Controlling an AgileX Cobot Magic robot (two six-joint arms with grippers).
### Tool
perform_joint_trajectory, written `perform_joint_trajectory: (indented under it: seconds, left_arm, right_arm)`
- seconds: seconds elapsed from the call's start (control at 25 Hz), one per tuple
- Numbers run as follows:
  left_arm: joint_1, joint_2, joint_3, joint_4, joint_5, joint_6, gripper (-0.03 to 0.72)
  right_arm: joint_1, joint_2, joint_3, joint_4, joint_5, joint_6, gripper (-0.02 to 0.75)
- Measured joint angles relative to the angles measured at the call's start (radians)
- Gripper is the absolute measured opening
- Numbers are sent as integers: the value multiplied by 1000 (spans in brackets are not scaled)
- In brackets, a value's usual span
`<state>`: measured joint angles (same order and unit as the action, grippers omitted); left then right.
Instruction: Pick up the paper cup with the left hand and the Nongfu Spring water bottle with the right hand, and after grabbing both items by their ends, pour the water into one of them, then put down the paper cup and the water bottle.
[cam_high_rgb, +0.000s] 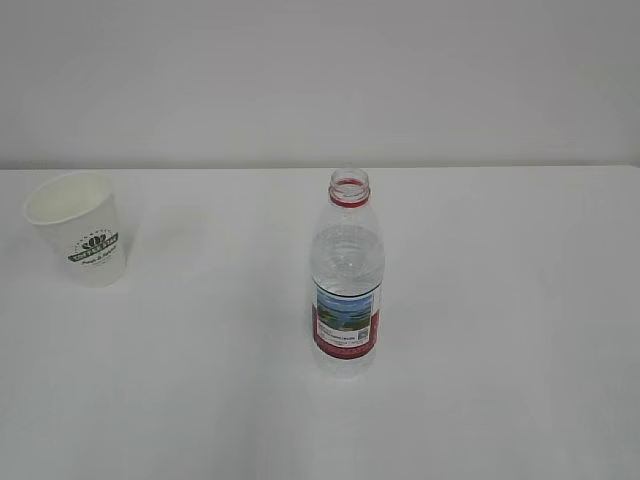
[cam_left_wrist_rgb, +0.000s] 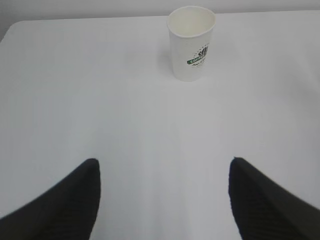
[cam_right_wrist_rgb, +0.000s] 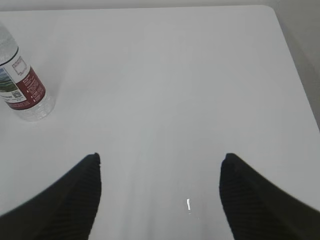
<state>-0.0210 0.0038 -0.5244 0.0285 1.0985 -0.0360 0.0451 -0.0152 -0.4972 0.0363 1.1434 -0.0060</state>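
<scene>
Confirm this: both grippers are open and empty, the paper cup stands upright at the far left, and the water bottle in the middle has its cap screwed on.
Not quite. The water bottle has no cap: the exterior view shows its open mouth above the red neck ring. The rest holds: the left gripper and right gripper are open and empty, and the paper cup stands upright at the far left.

The paper cup (cam_left_wrist_rgb: 191, 42) stands upright near the far edge of the white table (cam_left_wrist_rgb: 100, 100), mouth open, green logo facing us. The left hand (cam_left_wrist_rgb: 162, 172) hangs well short of it, black fingers (cam_left_wrist_rgb: 75, 200) spread wide, bare tabletop between them, nothing gripped.
</scene>
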Motion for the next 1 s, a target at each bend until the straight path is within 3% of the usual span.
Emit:
perform_joint_trajectory:
  seconds: [1.0]
  left_arm:
    - [0,0,0,0,-2,0,580]
  right_arm:
    - [0,0,0,0,-2,-2,555]
